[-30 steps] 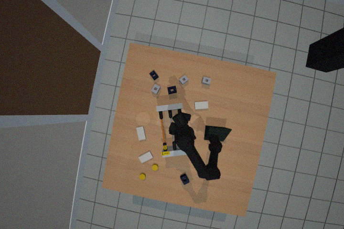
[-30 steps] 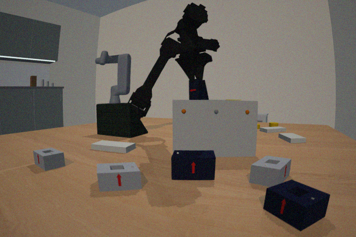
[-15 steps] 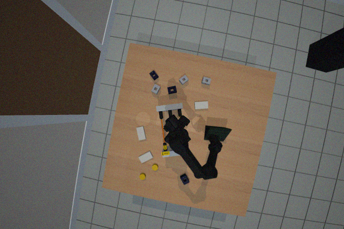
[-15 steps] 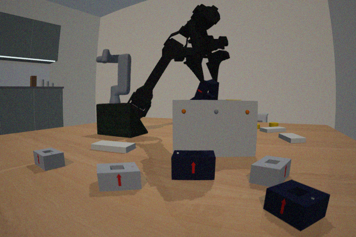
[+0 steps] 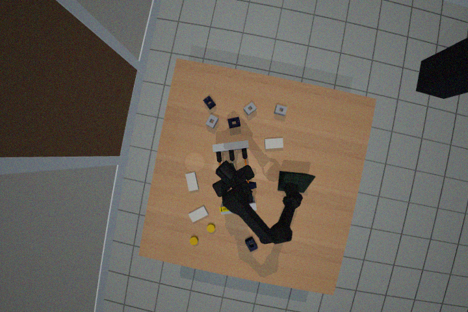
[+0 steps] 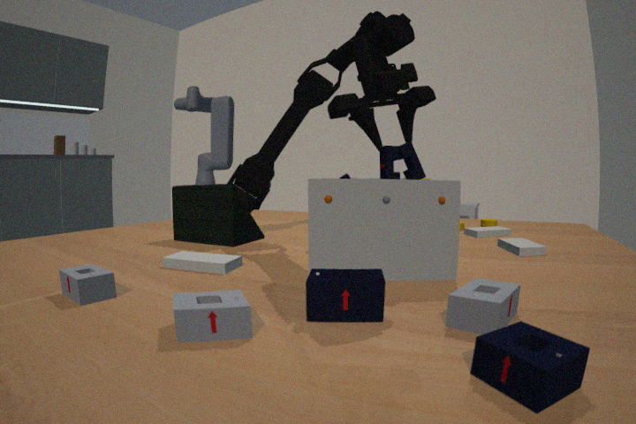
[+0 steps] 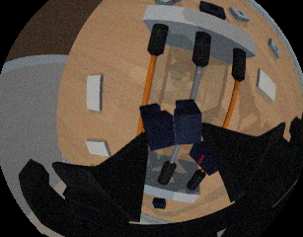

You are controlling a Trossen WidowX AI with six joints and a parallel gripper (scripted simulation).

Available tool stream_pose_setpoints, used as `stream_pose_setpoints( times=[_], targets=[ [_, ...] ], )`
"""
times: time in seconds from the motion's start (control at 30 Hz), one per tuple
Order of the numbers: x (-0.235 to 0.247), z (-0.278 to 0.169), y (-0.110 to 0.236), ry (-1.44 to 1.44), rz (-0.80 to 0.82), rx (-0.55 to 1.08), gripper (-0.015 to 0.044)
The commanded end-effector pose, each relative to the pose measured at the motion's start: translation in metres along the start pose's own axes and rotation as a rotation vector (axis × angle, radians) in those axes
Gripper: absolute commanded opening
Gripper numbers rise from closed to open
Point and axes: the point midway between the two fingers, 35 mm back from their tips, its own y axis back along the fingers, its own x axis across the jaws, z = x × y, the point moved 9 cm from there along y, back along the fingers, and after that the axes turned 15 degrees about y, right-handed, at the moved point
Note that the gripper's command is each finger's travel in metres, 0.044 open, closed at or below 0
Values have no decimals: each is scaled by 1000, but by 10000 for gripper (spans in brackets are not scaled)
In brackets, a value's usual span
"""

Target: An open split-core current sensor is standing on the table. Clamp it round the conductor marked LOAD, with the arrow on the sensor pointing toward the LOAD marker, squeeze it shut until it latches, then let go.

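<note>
My gripper [image 6: 395,147] [image 7: 175,131] is shut on the open dark blue split-core sensor [image 6: 386,155] [image 7: 159,131]. The sensor hangs with its opening downward, above the conductors. A red arrow [image 6: 382,165] [image 7: 201,159] shows on its side; its direction is unclear. In the wrist view the sensor overlaps the grey conductor [image 7: 196,81] and lies just right of the left orange conductor [image 7: 149,81]. The yellow LOAD label [image 5: 224,209] is partly hidden by the arm in the top view, at the left end of the near board. The right orange conductor [image 7: 233,101] runs on the other side.
The conductors join a far board [image 5: 230,145] [image 6: 383,239] and a near board [image 5: 253,207] [image 7: 178,194]. Several closed dark and grey sensors stand beyond the far board. A dark block [image 5: 251,244] is near the front edge. White blocks [image 5: 191,181] [image 5: 273,143] and yellow discs [image 5: 210,227] lie around.
</note>
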Motion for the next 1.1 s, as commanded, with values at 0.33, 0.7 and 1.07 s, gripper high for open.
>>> stream_pose_setpoints(
  times=[0.33, 0.7, 1.07],
  targets=[
    [28, 7, -8, -360, 45, 5, 0],
    [29, 7, -21, -360, 45, 4, 0],
    [30, 8, -39, -359, 45, 4, 0]
  ],
)
